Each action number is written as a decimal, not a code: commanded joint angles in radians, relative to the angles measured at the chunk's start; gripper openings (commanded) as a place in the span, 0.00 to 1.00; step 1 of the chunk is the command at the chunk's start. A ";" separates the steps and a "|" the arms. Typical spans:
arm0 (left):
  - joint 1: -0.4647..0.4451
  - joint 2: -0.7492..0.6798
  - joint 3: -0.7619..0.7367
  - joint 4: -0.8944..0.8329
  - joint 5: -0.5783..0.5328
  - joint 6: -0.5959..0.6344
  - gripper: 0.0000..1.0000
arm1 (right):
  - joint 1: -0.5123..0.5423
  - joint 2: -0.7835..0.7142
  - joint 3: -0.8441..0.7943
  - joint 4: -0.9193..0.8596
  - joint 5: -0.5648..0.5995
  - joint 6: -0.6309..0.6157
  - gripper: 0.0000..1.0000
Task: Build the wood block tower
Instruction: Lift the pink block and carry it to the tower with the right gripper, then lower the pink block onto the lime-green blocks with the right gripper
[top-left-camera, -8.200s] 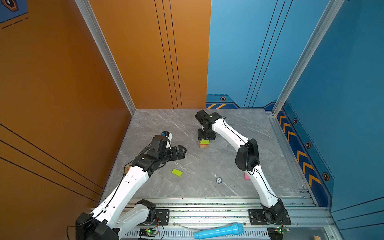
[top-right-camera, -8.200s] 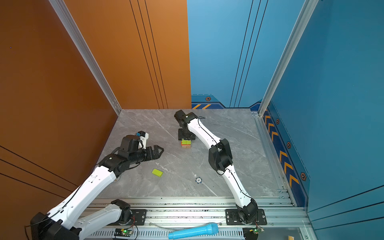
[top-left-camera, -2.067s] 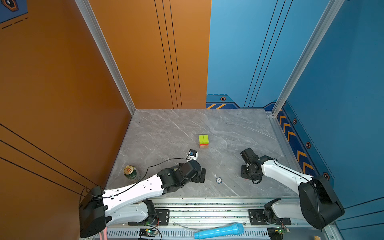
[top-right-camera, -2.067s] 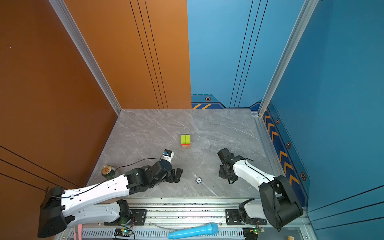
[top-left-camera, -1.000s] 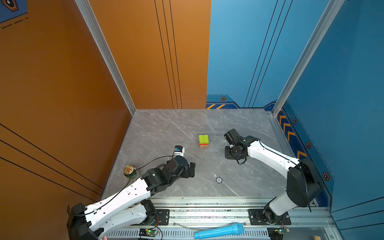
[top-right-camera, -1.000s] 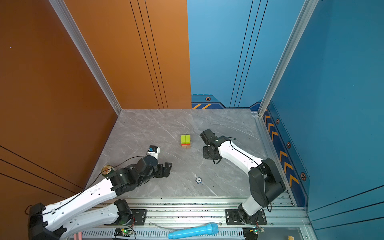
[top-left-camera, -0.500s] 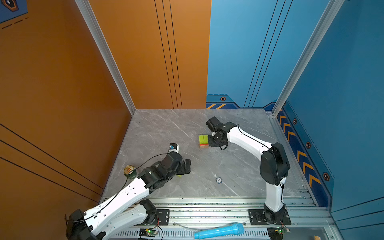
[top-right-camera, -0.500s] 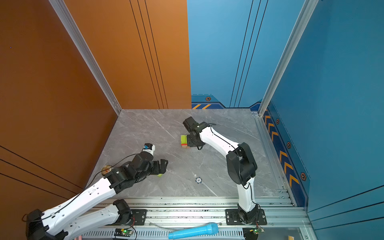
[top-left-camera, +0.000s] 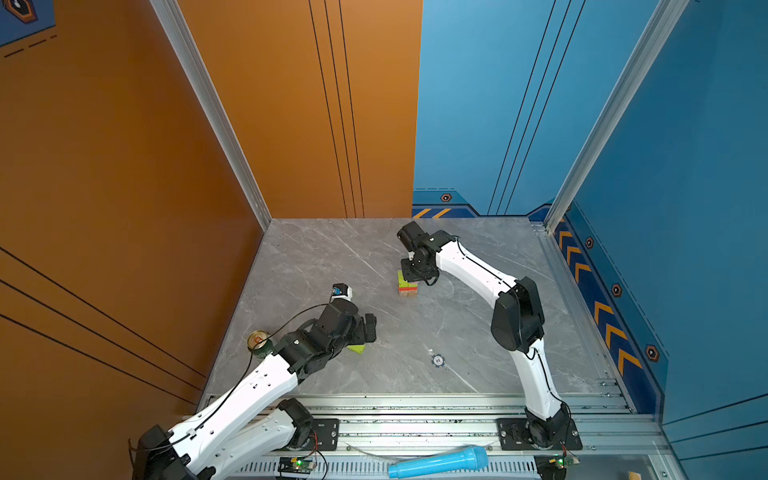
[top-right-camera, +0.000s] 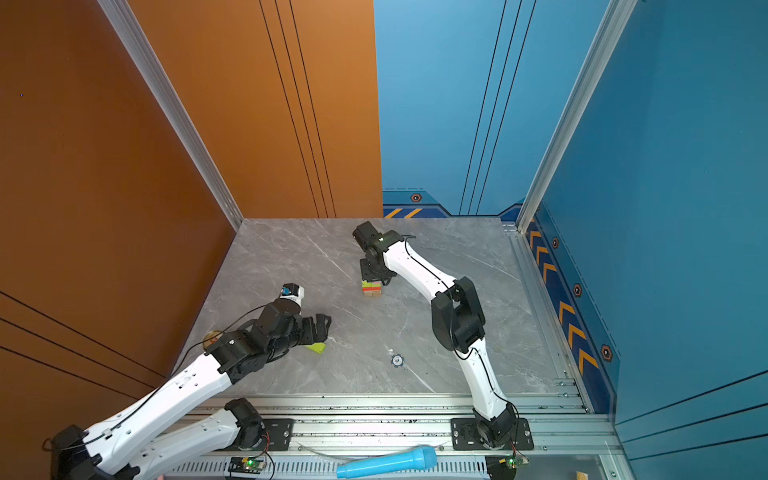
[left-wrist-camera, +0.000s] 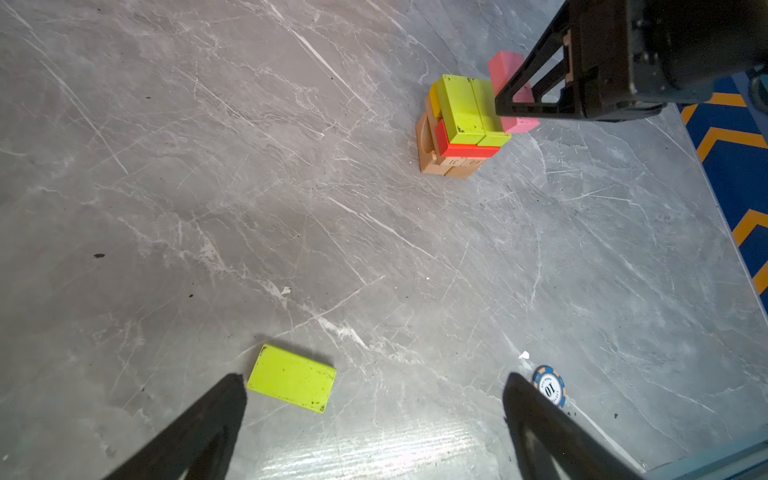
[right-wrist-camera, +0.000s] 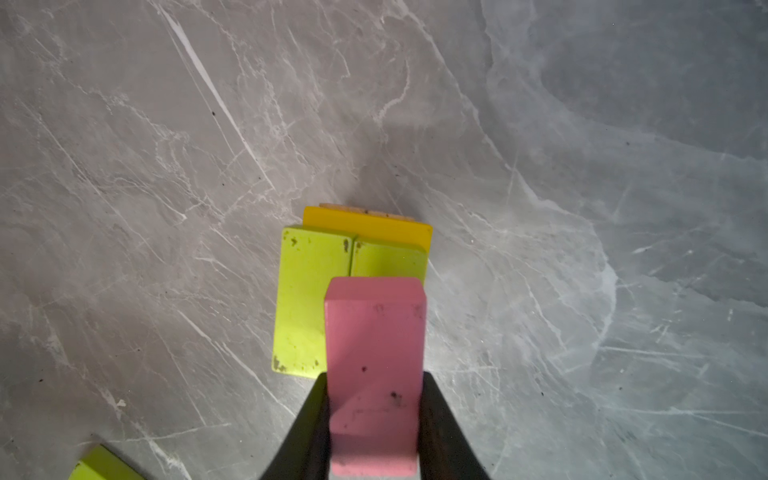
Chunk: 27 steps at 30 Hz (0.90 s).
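Right claw (right-wrist-camera: 374, 390) is pinching the pink block (right-wrist-camera: 374, 328) by its sides over the tower (left-wrist-camera: 459, 124). It's looking light, stiff; left claw (left-wrist-camera: 374, 380) is gaping wide.

Block (right-wrist-camera: 374, 374) is pink; tower (left-wrist-camera: 461, 124) tan, red, yellow, lime.

Number in sight: the small round blue-and-white chip (left-wrist-camera: 549, 388) on the grey marble desk (left-wrist-camera: 374, 249) reads "10". At the foot of the block tower (left-wrist-camera: 461, 104), two plain tan wooden blocks (left-wrist-camera: 455, 163) carry faint stamped digits, seemingly "31" and "60", hard to confirm.
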<state>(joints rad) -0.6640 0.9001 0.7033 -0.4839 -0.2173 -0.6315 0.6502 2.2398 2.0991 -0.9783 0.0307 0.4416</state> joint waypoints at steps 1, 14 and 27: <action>0.018 -0.004 -0.013 -0.017 0.030 0.020 0.98 | 0.009 0.035 0.080 -0.078 -0.007 -0.019 0.28; 0.056 -0.028 -0.029 -0.015 0.060 0.023 0.98 | 0.011 0.075 0.138 -0.109 -0.009 -0.007 0.30; 0.080 -0.055 -0.043 -0.016 0.078 0.028 0.98 | 0.016 0.119 0.197 -0.137 -0.015 0.006 0.31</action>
<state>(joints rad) -0.5987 0.8558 0.6743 -0.4847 -0.1654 -0.6239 0.6579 2.3474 2.2559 -1.0679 0.0261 0.4416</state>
